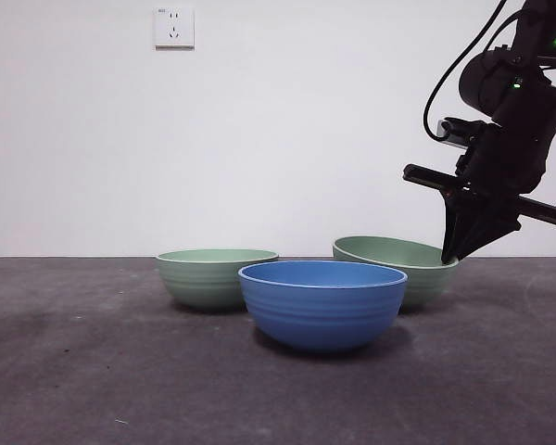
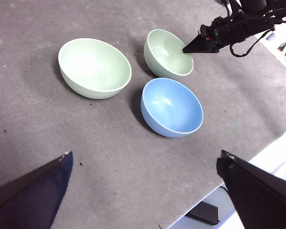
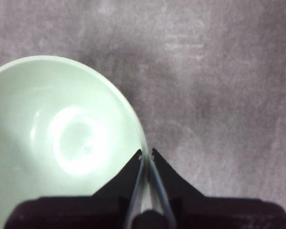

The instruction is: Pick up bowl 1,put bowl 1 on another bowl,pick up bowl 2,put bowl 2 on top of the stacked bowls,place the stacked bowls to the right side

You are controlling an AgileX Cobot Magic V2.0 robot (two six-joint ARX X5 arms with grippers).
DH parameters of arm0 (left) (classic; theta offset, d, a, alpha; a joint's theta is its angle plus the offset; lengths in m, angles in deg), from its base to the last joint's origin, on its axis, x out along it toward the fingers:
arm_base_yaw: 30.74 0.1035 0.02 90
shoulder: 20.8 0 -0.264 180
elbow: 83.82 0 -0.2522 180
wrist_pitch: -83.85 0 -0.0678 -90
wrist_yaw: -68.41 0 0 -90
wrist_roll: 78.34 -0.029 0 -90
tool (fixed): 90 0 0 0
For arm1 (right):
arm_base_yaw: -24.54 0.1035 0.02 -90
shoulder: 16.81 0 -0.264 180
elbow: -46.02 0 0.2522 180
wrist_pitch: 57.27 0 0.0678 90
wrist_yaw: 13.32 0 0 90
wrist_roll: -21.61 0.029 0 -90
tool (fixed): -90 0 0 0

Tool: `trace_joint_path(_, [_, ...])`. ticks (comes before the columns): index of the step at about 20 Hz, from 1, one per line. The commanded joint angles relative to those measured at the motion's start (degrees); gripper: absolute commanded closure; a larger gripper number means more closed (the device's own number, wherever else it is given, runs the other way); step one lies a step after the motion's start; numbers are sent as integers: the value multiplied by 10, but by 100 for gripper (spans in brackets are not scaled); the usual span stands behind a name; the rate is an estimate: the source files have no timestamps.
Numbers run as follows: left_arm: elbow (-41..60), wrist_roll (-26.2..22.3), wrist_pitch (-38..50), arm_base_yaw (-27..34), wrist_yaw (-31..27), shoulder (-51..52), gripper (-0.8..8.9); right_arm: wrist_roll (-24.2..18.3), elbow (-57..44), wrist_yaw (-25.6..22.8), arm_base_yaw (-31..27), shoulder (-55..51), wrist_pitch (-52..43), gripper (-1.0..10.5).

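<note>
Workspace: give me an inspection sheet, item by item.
Surface: dark grey table, small specks on it.
Job's things: blue ribbed bowl nearest the front camera, upright and empty; pale green bowl behind it on one side; a second pale green bowl on the other side, tilted, with one edge raised. None stacked yet.
Clutter: nothing seen.
Grippers: right gripper shut on the tilted green bowl's rim, one jaw inside and one outside; left gripper open, high above the table, holding nothing.
Cables: black cables loop along the right arm, off the table.
Surroundings: white wall, one wall socket; beyond the table's edge, pale floor.
</note>
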Motion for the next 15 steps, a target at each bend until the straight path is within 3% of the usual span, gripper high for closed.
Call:
trace_joint_path(1, [0, 1, 1, 0, 3, 0, 166, -1, 3, 2, 1, -19, -7, 963])
trace_joint_path(9, [0, 0, 1, 0, 3, 0, 166, -57, 9, 3, 54, -166, 133, 963])
trace_joint_path(15, [0, 0, 0, 0, 3, 0, 166, -76, 6, 2, 123, -162, 188, 964])
